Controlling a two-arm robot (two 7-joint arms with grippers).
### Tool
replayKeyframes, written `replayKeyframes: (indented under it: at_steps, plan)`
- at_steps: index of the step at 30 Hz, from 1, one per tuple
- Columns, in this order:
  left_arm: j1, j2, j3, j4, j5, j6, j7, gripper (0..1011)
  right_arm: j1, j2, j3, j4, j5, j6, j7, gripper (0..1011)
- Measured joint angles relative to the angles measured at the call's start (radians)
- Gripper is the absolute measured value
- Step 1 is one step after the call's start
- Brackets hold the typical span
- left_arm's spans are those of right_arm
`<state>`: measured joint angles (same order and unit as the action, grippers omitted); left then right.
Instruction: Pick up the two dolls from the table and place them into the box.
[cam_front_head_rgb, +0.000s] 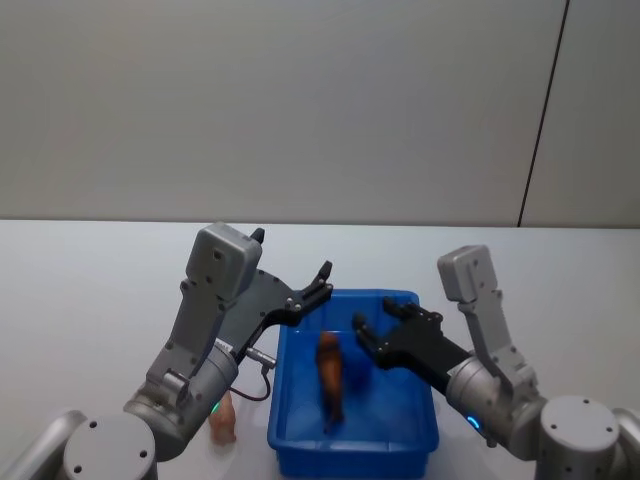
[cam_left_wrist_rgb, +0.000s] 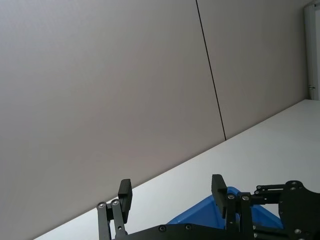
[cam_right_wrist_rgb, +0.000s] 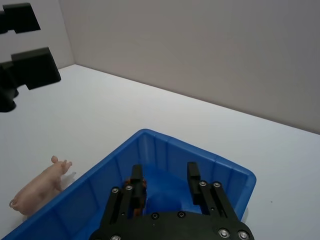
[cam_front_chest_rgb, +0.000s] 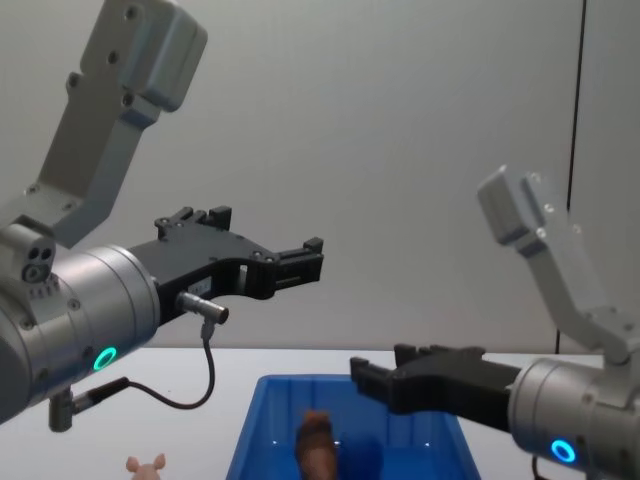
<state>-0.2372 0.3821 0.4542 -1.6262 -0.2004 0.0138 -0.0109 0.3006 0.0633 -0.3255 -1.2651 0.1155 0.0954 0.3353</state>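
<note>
Brown doll (cam_front_head_rgb: 330, 378) in blue box (cam_front_head_rgb: 350, 458), just below and left of right gripper (cam_front_head_rgb: 380, 325); its fingers spread, holding nothing, low over box interior. Doll's long axis along box length, near-to-far; facing unclear. Pink doll (cam_front_head_rgb: 222, 420) on white table (cam_front_head_rgb: 90, 290), just outside box's left wall, well below and nearer robot than left gripper (cam_left_wrist_rgb: 171, 192), which hangs raised near box's far left corner, fingers apart, empty. Pink body parallel to box wall, snout away from robot. Plain grey wall (cam_front_head_rgb: 300, 100) behind, one dark vertical seam (cam_front_head_rgb: 540, 120)

Plain grey wall (cam_front_head_rgb: 280, 100) w/ thin dark vert. seam (cam_front_head_rgb: 545, 110) at right.
</note>
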Motion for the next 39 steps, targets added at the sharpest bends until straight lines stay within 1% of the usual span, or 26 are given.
replayKeyframes:
  at_steps: [2,3,4,5,6,9,10,13,14,17,21,22,26,29,35,39]
  plan:
    - [0.0,0.0,0.0,0.0,0.0,0.0,0.0,1001,0.004,-0.003,-0.002,0.009,-0.002,-0.002,0.0,517]
    - [0.0,0.0,0.0,0.0,0.0,0.0,0.0,1001,0.007,-0.005,-0.003,0.018,-0.004,-0.004,-0.001,561]
    - [0.0,0.0,0.0,0.0,0.0,0.0,0.0,1001,0.008,-0.006,-0.003,0.021,-0.005,-0.005,-0.002,644]
    - [0.0,0.0,0.0,0.0,0.0,0.0,0.0,1001,0.009,-0.007,-0.003,0.023,-0.005,-0.006,-0.004,644]
    - [0.0,0.0,0.0,0.0,0.0,0.0,0.0,1001,0.01,-0.007,-0.004,0.027,-0.006,-0.009,-0.009,687]
    - [0.0,0.0,0.0,0.0,0.0,0.0,0.0,1001,0.01,-0.008,-0.004,0.028,-0.006,-0.013,-0.019,763]
    - [0.0,0.0,0.0,0.0,0.0,0.0,0.0,1001,0.007,-0.007,-0.004,0.027,-0.007,-0.017,-0.031,818]
    - [0.0,0.0,0.0,0.0,0.0,0.0,0.0,1001,-0.003,-0.002,-0.001,0.015,-0.007,-0.022,-0.053,871]
    - [0.0,0.0,0.0,0.0,0.0,0.0,0.0,1001,-0.007,-0.001,0.0,0.011,-0.007,-0.023,-0.062,921]
    - [0.0,0.0,0.0,0.0,0.0,0.0,0.0,1001,-0.022,0.008,0.004,-0.01,-0.006,-0.027,-0.089,998]
    - [0.0,0.0,0.0,0.0,0.0,0.0,0.0,1001,-0.048,0.023,0.013,-0.045,-0.001,-0.028,-0.129,1001]
    - [0.0,0.0,0.0,0.0,0.0,0.0,0.0,1001,-0.06,0.03,0.017,-0.062,0.002,-0.028,-0.148,1001]
    - [0.0,0.0,0.0,0.0,0.0,0.0,0.0,1001,-0.082,0.044,0.026,-0.091,0.009,-0.027,-0.179,1001]
    - [0.0,0.0,0.0,0.0,0.0,0.0,0.0,1001,-0.113,0.065,0.041,-0.127,0.02,-0.021,-0.219,1001]
    - [0.0,0.0,0.0,0.0,0.0,0.0,0.0,1001,-0.149,0.091,0.058,-0.169,0.035,-0.011,-0.265,1001]
    - [0.0,0.0,0.0,0.0,0.0,0.0,0.0,1001,-0.165,0.101,0.066,-0.186,0.04,-0.005,-0.284,1001]
